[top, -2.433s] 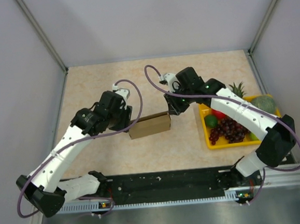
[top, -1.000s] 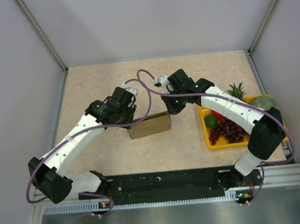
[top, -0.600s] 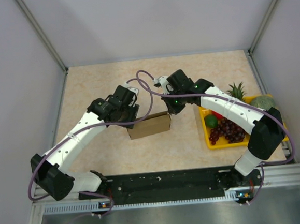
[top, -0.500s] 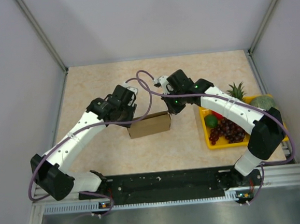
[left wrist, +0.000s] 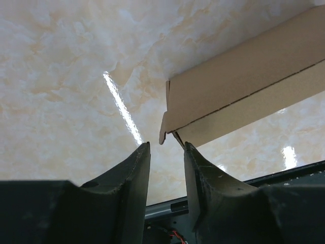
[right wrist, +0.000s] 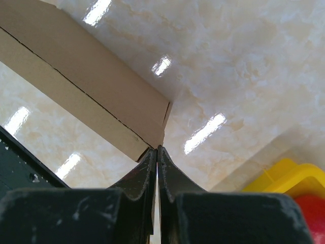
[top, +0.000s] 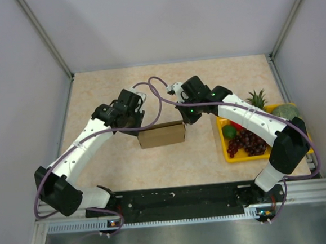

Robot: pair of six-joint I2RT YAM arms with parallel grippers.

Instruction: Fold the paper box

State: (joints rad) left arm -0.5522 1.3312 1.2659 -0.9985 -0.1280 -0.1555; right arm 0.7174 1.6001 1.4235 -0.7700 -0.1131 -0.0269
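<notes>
Paper box [top: 162, 135] lies flat on the tabletop [top: 200, 160], w/ a yellow tray [top: 224, 149] to its right. L gripper [left wrist: 166, 148] is at the box's left end, fingers slightly parted, released, tips just short of the end flap. R gripper [right wrist: 157, 149] is at the box's right-end corner, clenched; whether it nips cardboard is unclear.

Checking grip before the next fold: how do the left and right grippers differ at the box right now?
The left gripper has its jaws parted, with nothing clearly between them; the right gripper has its jaws pressed together. The left gripper sits just off the left end flap of the paper box; the right gripper's tips meet its right corner. Each is at one end of the box.
</notes>
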